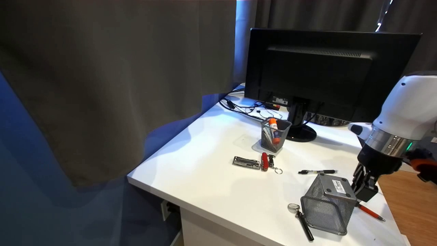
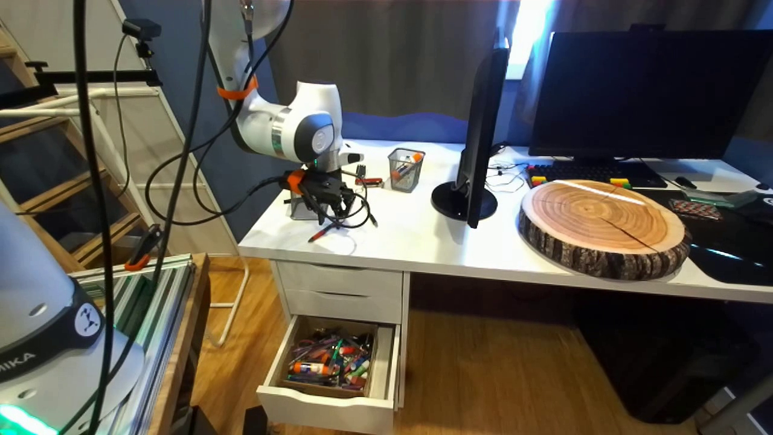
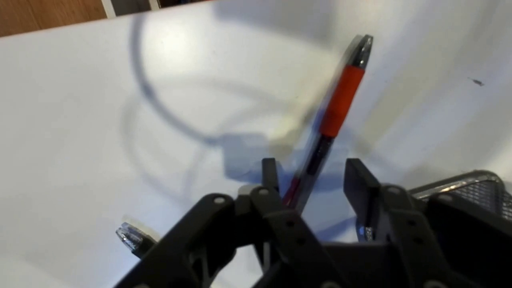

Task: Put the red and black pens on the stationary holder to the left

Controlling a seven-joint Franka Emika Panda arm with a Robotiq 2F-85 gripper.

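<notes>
The red pen (image 1: 371,212) lies on the white desk near its edge. In the wrist view the red pen (image 3: 340,106) runs between my fingers, its rear end hidden behind one finger. My gripper (image 3: 311,168) is open around it, not closed on it. The gripper (image 1: 365,189) is low over the desk beside the grey mesh holder (image 1: 319,215). That holder appears upside down, its labelled base facing up; its rim (image 3: 480,174) shows in the wrist view. The black pen (image 1: 318,172) lies behind the holder; its tip (image 3: 134,240) shows in the wrist view.
A magnifier (image 1: 304,223) lies beside the holder. A multitool (image 1: 246,163) and red pocketknife (image 1: 265,162) lie farther back. A mesh cup (image 1: 285,135) with a glue stick stands near the monitor (image 1: 317,71). A drawer (image 2: 326,411) stands open below the desk.
</notes>
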